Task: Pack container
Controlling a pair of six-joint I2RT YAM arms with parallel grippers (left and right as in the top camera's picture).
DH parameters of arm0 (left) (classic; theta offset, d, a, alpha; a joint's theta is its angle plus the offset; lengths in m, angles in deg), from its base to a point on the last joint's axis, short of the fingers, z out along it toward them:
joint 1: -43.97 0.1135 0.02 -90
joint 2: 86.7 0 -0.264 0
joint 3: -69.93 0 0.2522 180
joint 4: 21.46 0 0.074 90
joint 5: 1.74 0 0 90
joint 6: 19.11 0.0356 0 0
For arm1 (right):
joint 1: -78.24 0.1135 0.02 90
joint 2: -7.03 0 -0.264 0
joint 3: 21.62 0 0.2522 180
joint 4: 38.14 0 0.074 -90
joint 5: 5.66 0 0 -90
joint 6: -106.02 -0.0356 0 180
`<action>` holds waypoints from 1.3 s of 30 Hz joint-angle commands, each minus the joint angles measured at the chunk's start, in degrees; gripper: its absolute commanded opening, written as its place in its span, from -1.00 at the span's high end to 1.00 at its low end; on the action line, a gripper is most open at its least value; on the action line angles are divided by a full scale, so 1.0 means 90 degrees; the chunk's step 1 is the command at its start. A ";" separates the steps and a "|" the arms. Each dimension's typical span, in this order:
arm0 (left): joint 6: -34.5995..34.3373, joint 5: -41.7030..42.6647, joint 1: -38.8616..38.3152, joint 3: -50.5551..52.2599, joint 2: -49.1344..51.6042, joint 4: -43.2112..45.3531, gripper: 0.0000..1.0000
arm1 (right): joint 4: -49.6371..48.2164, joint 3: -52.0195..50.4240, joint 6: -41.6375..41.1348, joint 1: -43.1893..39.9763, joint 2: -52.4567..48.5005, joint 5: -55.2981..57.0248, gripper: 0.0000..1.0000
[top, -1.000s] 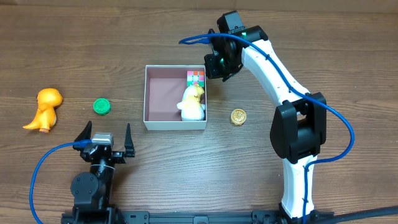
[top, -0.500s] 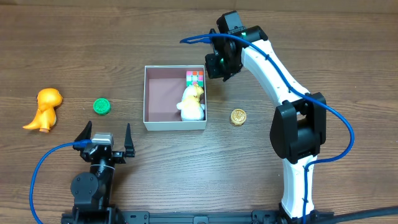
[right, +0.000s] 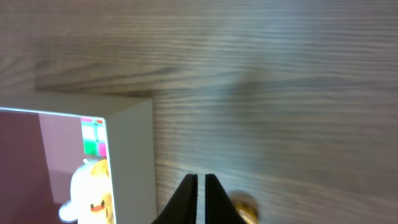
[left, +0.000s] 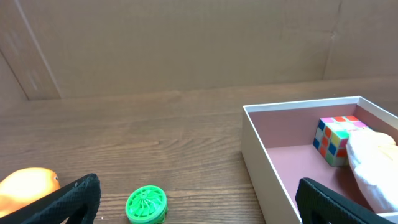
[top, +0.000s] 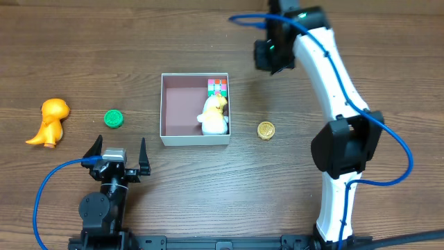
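Container [top: 195, 139] is sitting mid-desk with a cube [top: 218, 86] and duck toy [top: 214, 116] inside. Right hand [right: 200, 180] is hovering past its far-right corner, fingers pinched nearly together, empty. Left hand [top: 121, 142] is resting spread wide.

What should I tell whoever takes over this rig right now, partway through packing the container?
Grippers: left gripper open and empty, raised over the table near the green disc; right gripper shut on nothing, raised beyond the container, toward its far right corner.
Done: colourful cube and white-and-yellow plush toy lie inside the container.
Left: gold disc right of the container; green disc and orange dinosaur to its left, all on the table.
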 commanded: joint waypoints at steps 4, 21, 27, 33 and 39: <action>0.0097 0.0107 0.0051 0.0019 -0.0012 0.0002 -1.00 | 0.1122 0.1253 -0.0634 -0.0296 0.0075 0.0274 0.29; 0.0097 0.0107 0.0051 0.0019 -0.0012 0.0002 -1.00 | 0.1695 0.1421 -0.0789 -0.0406 0.1030 0.0772 -1.00; 0.0097 0.0109 0.0051 0.0019 -0.0012 0.0002 -1.00 | 0.1695 0.0639 -0.0899 -0.0406 0.2327 0.0809 -1.00; 0.0097 0.0107 0.0051 0.0019 -0.0012 0.0002 -1.00 | 0.1690 -0.1557 -0.2178 -0.0406 0.3529 0.1382 -1.00; 0.0097 0.0107 0.0051 0.0019 -0.0012 0.0002 -1.00 | 0.1090 -0.3575 -0.3674 -0.0406 0.3898 0.1727 -1.00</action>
